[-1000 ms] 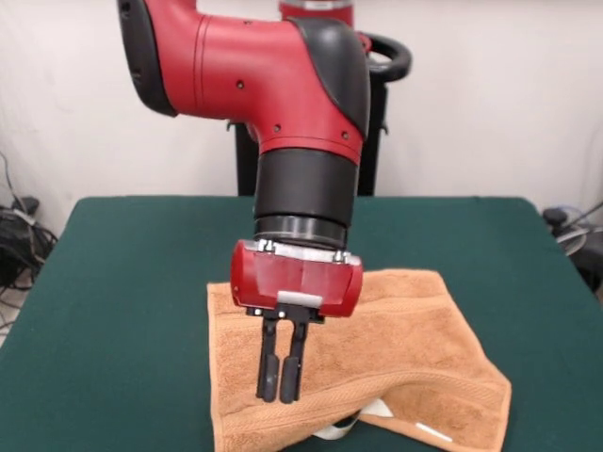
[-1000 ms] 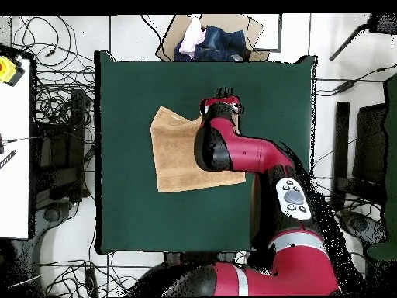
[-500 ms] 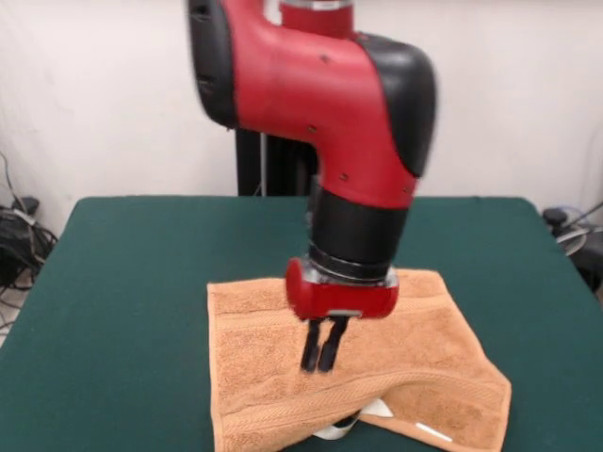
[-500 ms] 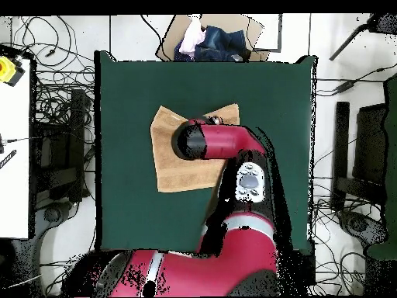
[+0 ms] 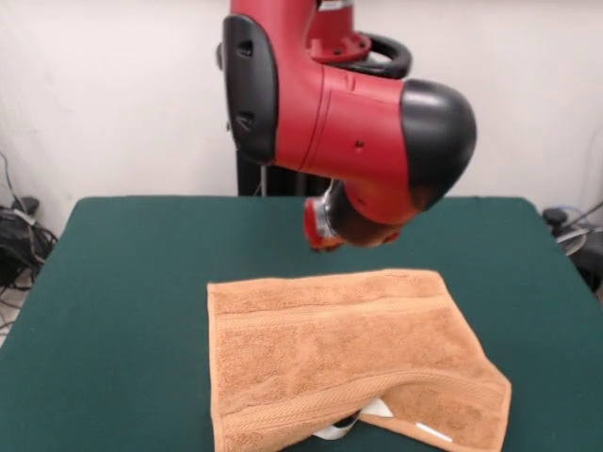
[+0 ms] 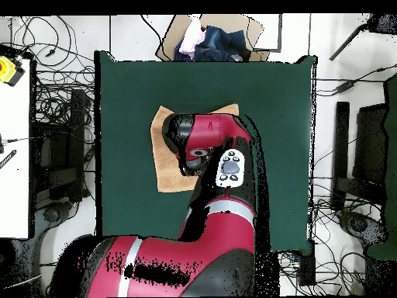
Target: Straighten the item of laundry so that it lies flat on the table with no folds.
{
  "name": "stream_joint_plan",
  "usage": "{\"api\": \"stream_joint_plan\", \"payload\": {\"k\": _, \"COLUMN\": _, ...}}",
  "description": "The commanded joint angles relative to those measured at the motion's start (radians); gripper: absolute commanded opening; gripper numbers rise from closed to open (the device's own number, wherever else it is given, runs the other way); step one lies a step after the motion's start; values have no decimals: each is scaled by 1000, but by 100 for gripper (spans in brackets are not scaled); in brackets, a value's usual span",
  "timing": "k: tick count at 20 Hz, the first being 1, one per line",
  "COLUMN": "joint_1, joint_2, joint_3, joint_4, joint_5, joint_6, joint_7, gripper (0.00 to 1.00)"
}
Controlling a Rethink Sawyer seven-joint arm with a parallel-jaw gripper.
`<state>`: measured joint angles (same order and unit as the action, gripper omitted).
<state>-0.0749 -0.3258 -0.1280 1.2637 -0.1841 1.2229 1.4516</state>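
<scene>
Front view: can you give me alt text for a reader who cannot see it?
An orange-tan towel lies on a green table, its near edge buckled up over a white label, so it is not yet flat. The red and black arm hangs above the towel's far edge, its gripper hidden.

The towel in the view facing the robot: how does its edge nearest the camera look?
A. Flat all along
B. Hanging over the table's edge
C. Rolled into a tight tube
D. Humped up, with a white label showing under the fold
D: the towel has a raised fold along its near edge, and a white label peeks out beneath it.
</scene>
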Motion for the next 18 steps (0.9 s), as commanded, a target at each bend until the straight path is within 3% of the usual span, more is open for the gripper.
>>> {"api": "stream_joint_plan", "payload": {"k": 1, "joint_1": -39, "joint_2": -9, "joint_3": 7, "joint_4": 16, "joint_5": -17, "joint_6": -71, "joint_7": 144, "gripper": 0}}
{"api": "stream_joint_plan", "payload": {"k": 6, "joint_1": -71, "joint_2": -55, "joint_3": 40, "joint_4": 90, "joint_5": 28, "joint_6": -223, "joint_7": 161, "gripper": 0}}
{"api": "stream_joint_plan", "payload": {"k": 10, "joint_1": -69, "joint_2": -93, "joint_3": 30, "joint_4": 147, "joint_5": 28, "joint_6": -276, "joint_7": 173, "gripper": 0}}
{"api": "stream_joint_plan", "payload": {"k": 14, "joint_1": -86, "joint_2": -77, "joint_3": 52, "joint_4": 182, "joint_5": 43, "joint_6": -478, "joint_7": 228, "gripper": 0}}
{"api": "stream_joint_plan", "payload": {"k": 16, "joint_1": -84, "joint_2": -71, "joint_3": 44, "joint_4": 198, "joint_5": 35, "joint_6": -440, "joint_7": 201, "gripper": 0}}
{"api": "stream_joint_plan", "payload": {"k": 18, "joint_1": -44, "joint_2": -42, "joint_3": -13, "joint_4": 157, "joint_5": -7, "joint_6": -277, "joint_7": 171, "gripper": 0}}
